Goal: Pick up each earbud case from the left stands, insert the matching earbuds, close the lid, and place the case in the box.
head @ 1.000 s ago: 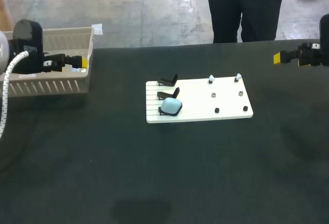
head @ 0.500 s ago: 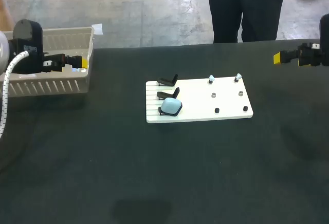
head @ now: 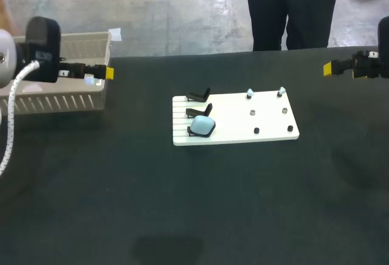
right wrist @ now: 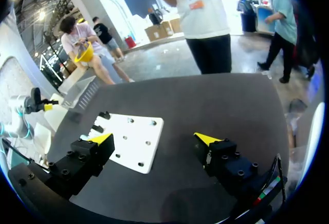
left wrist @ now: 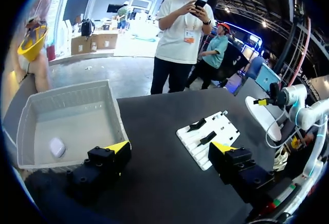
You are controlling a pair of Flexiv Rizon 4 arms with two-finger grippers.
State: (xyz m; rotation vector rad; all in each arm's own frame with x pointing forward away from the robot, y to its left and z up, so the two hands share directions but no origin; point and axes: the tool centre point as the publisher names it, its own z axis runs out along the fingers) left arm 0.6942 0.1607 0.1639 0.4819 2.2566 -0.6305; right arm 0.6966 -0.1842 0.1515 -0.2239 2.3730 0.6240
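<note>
Earbud case [head: 202, 126], well apart from left end effector [head: 108, 72]

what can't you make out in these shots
- Box floor: head view, hidden by its near wall.
- Blue case lid, open or shut: head view, too small.
- Earbuds shape: every view, too small.

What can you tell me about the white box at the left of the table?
The white box looks like plastic. It is rectangular and open-topped, with slotted walls that flare outward toward the rim. It sits upright at the far left of the black table. One small, pale, rounded earbud case lies closed on its floor, and a small pale-blue and white item also shows inside, near the right end. The left end effector is close by the box, open and empty.
</note>
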